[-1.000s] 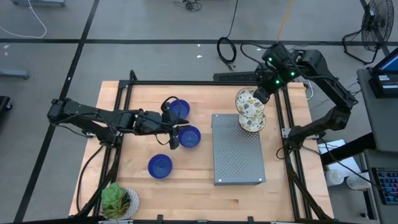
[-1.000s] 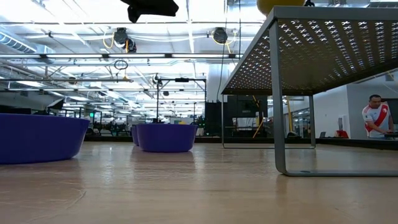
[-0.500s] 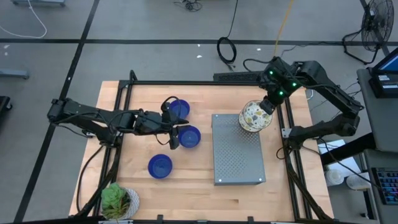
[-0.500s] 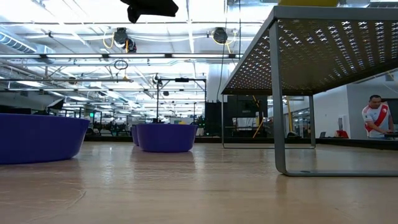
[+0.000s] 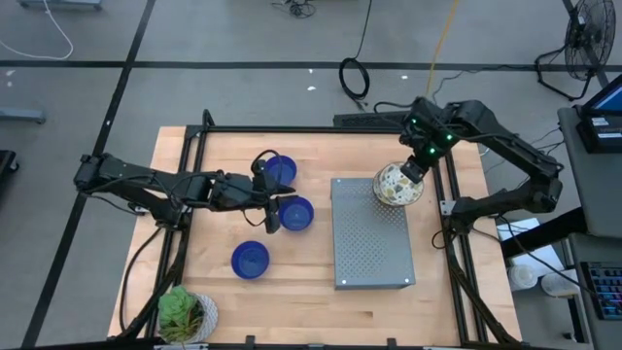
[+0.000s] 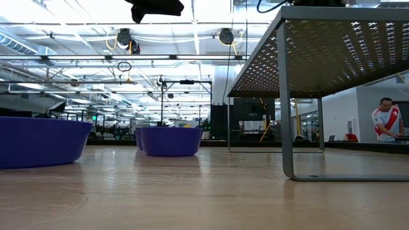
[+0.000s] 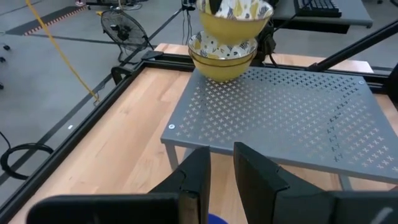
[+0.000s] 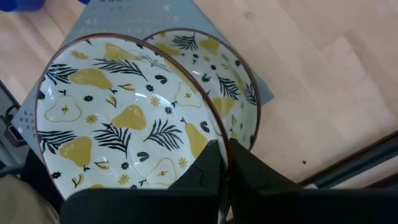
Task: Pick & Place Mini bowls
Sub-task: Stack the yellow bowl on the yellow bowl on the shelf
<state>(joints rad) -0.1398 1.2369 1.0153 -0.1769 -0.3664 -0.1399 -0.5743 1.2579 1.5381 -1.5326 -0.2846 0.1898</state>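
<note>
Three blue bowls rest on the table: one far (image 5: pixel 280 170), one in the middle (image 5: pixel 297 214), one near (image 5: pixel 250 259). My left gripper (image 5: pixel 271 216) hovers, slightly open and empty, beside the middle one; it shows high up in the low view (image 6: pixel 155 7). My right gripper (image 5: pixel 412 173) is shut on a cream bowl with a yellow pear and leaf pattern (image 8: pixel 118 124). That bowl is held tilted just above another patterned bowl (image 7: pixel 222 55), which stands on the far right corner of the grey perforated platform (image 5: pixel 369 243). My right gripper pinches the upper patterned bowl's rim (image 8: pixel 219 138), one finger inside the bowl and one outside. The fingers come from above, slanting down from the table's far right. The bowl is tilted, its base still above the lower bowl (image 7: pixel 231 28).
A white pot with a green plant (image 5: pixel 185 316) stands at the near left corner. A black frame (image 5: pixel 292 131) runs around the table's far and side edges. Bare wood lies near the platform's front. A person (image 6: pixel 385 121) shows far off in the room.
My right gripper has carried the patterned bowl toward the table's near edge and down, from beyond the platform's far edge to over the other patterned bowl. The yellow underside that showed above the platform in the low view has dropped out of sight.
</note>
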